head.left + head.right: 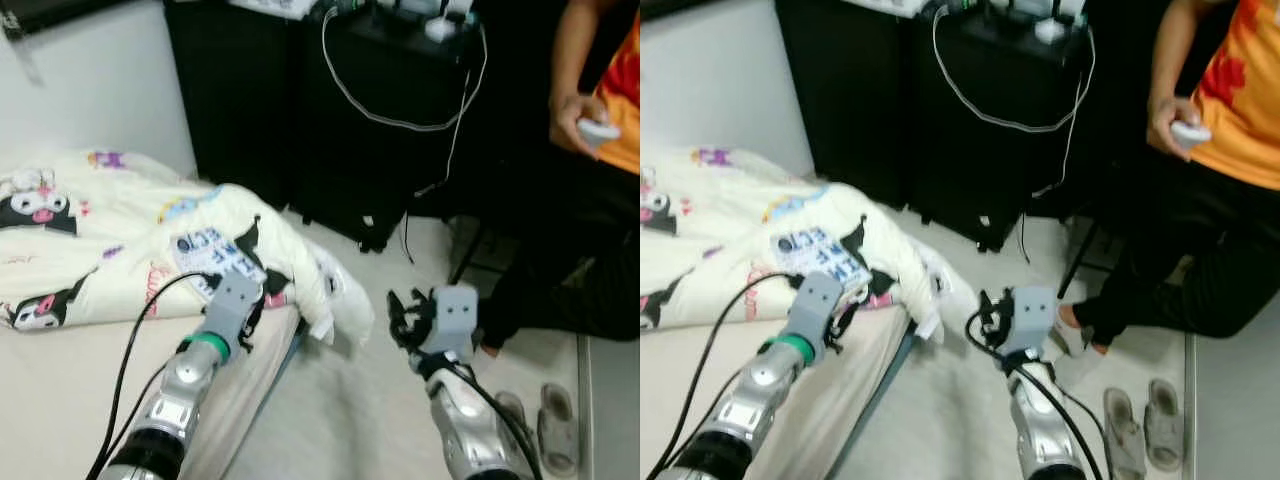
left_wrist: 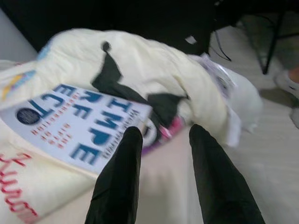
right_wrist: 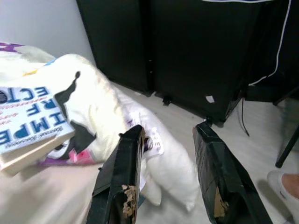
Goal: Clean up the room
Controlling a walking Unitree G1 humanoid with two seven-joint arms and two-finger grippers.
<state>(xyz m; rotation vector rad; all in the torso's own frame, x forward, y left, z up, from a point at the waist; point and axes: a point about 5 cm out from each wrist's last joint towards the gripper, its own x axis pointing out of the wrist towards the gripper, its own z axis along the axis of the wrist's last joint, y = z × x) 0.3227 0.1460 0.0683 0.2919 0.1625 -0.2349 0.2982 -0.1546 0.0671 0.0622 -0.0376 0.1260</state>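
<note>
My left gripper [image 2: 161, 140] is open, fingers spread and empty — it hovers over the corner of the bed [image 1: 60, 400], just short of the book [image 2: 77, 123]. The book is white with big blue lettering and lies flat on the cream cartoon-print blanket [image 1: 110, 240]. Something pink and purple pokes out under the book's near edge; can't tell what it is.

My right gripper [image 3: 168, 140] is open too, nothing between the fingers — it's out over the floor [image 1: 350, 400] beside the bed, pointed toward the blanket's corner where it droops off the mattress. A white tag [image 3: 152, 137] hangs on that drooping corner.

Black cabinets [image 1: 330, 120] stand against the wall behind the bed, with a white cable [image 1: 400, 120] looped down their front. A person [image 1: 1220, 180] in an orange shirt and black trousers sits on the right, holding a small white device [image 1: 1188, 131]. A pair of grey slippers [image 1: 1145, 430] lies on the floor near my right arm.
</note>
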